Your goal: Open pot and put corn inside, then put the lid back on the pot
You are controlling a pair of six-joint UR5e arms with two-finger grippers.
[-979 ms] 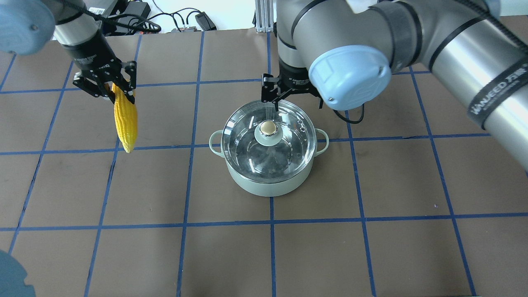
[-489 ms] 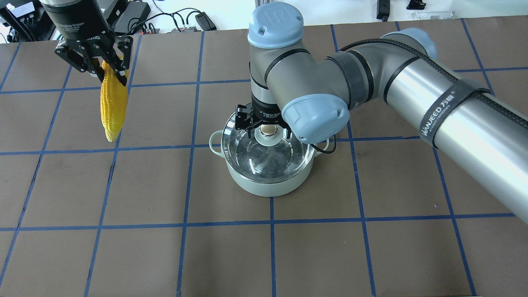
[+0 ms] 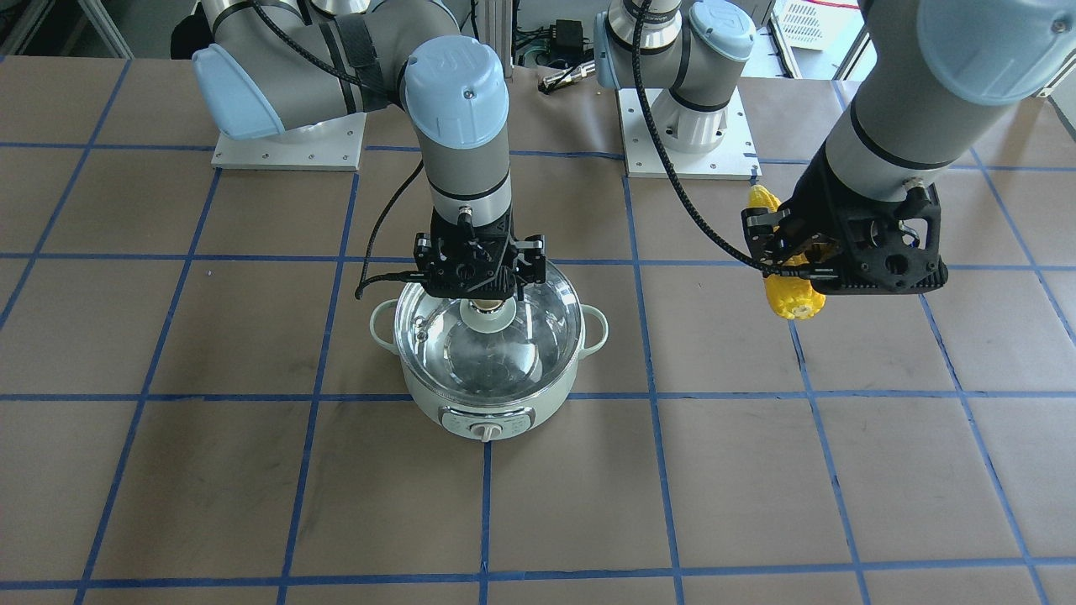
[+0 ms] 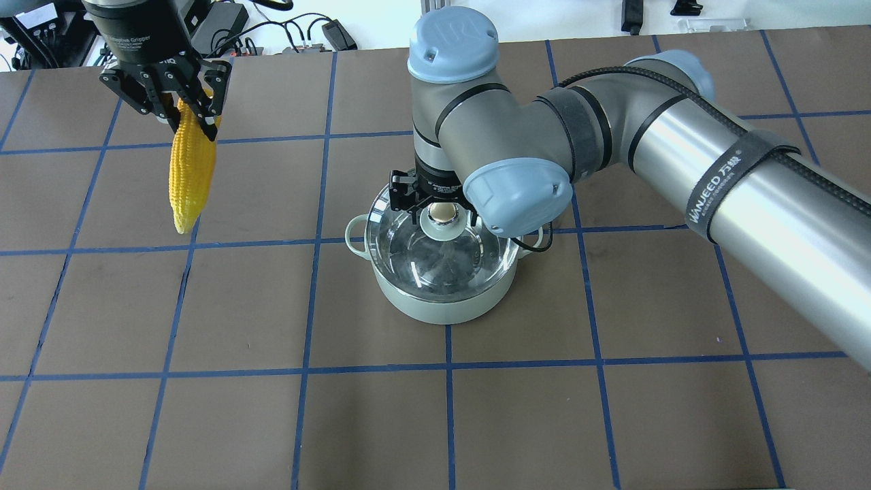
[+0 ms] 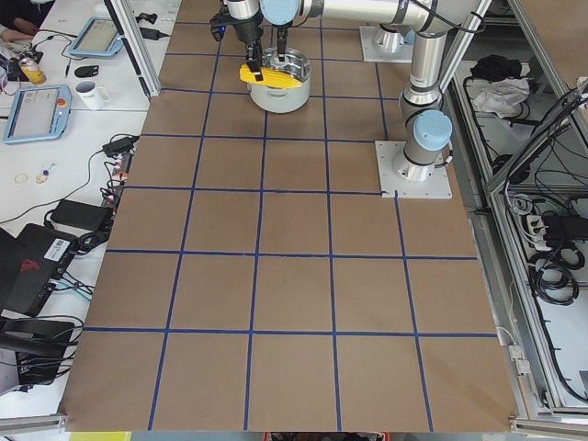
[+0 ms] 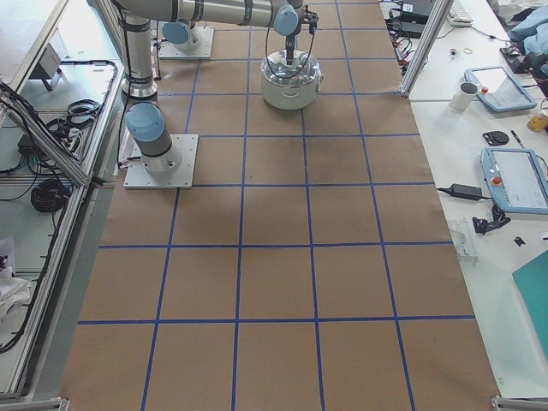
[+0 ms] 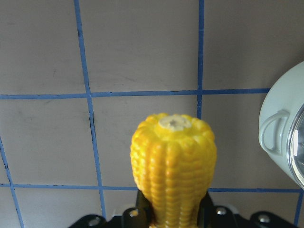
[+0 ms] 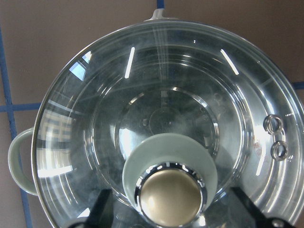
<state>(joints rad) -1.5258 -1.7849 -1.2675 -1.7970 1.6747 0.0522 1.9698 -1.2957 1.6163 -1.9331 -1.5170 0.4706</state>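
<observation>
The mint-green pot (image 4: 442,305) stands mid-table with the glass lid (image 4: 425,262) on it. My right gripper (image 4: 441,212) hangs straight over the lid's cream-gold knob (image 8: 171,195), open, one finger on each side of the knob with gaps showing. My left gripper (image 4: 182,112) is shut on the thick end of the yellow corn (image 4: 185,178), which is held about level above the table, far to the pot's left. In the front-facing view the corn (image 3: 788,296) is at the right and the pot (image 3: 487,405) shows its control knob. The left wrist view shows the corn's end (image 7: 173,156).
Brown table with a blue tape grid. Cables and power bricks (image 4: 224,20) lie past the far edge. The right arm's elbow (image 4: 517,197) overhangs the pot's right side. The pot's handle (image 7: 273,130) shows at the right edge of the left wrist view.
My right gripper has come down from above the pot to the lid knob and is closing. My left gripper has carried the corn up and away toward the far edge.
</observation>
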